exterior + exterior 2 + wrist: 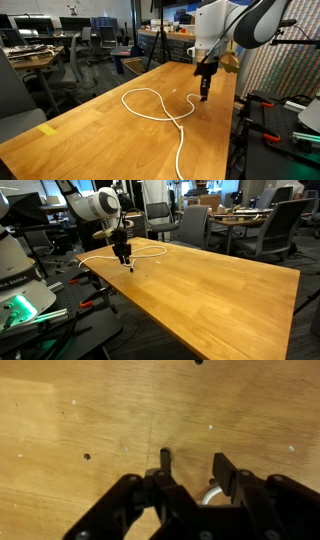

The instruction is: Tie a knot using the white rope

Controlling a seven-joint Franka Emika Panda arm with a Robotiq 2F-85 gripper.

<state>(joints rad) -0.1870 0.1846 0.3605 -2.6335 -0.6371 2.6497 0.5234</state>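
Note:
The white rope (150, 92) lies on the wooden table (100, 130) in a loop, and its tail runs toward the near edge. In an exterior view its loop (150, 253) shows behind the arm. My gripper (204, 97) points straight down at the rope's end near the table's side edge, fingertips at or just above the wood (128, 267). In the wrist view the gripper (193, 460) has its two black fingers partly closed with a clear gap. A short curve of white rope (210, 493) lies between them, close to the right finger (222, 466). I cannot see its black tip.
A strip of yellow tape (48, 130) sits on the table's corner. Small holes (87, 457) dot the wood. Office chairs (195, 225) and desks stand beyond the table. A rack with cables and equipment (285, 120) stands beside the table edge by the arm.

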